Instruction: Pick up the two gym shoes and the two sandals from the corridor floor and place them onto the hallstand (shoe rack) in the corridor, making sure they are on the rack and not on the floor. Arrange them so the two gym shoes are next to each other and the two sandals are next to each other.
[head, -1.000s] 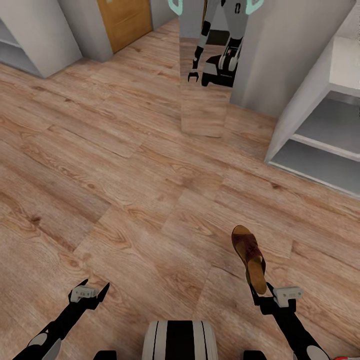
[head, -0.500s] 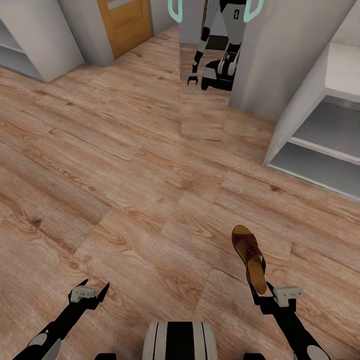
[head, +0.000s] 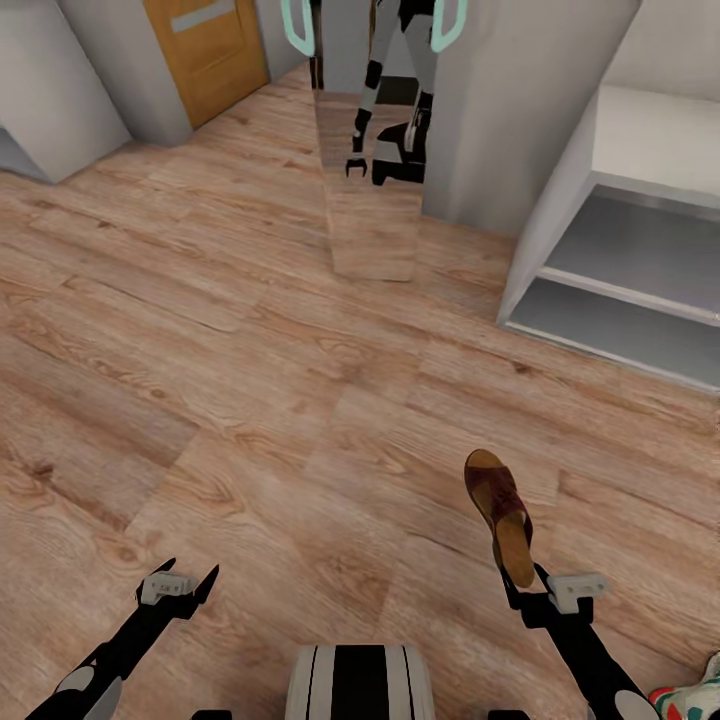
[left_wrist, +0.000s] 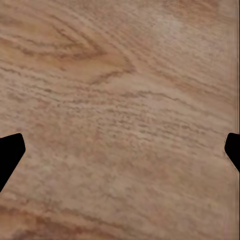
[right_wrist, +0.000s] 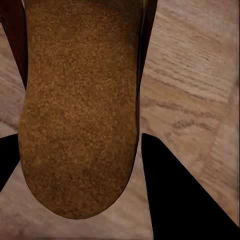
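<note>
The right claw (head: 527, 592) is closed on the heel end of one sandal (head: 499, 515). The sandal projects forward from the fingers, clear of the corridor floor (head: 250, 400). In the right wrist view, the tan footbed of the sandal (right_wrist: 80, 110) sits between the two dark fingers (right_wrist: 175, 200). The left claw (head: 182, 582) is spread wide and holds nothing. Its fingertips (left_wrist: 10, 152) show at opposite edges of the left wrist view, with bare planks between them.

Step in hand, as judged: carry the sandal to the hallstand (head: 640, 250).
- Keep the grip firm. The hold is at one end only, so the long free toe may swing or tilt during travel.
- Approach the hallstand squarely before extending the arm.
- Bring the toe in above a shelf edge, not against it.
- Lower the sole flat onto the shelf before releasing.
- Leave room beside it for the second sandal.

A gym shoe (head: 695, 695) lies on the floor at the lower right corner of the head view, beside the right arm. Avoid rolling the base over it.

The floor is warm brown wood-grain plank. The hallstand stands ahead to the right, with two open shelf levels and a pale flat top. A mirror panel (head: 375, 140) on the far wall reflects the robot. A wooden door (head: 205, 50) stands at the far left.
</note>
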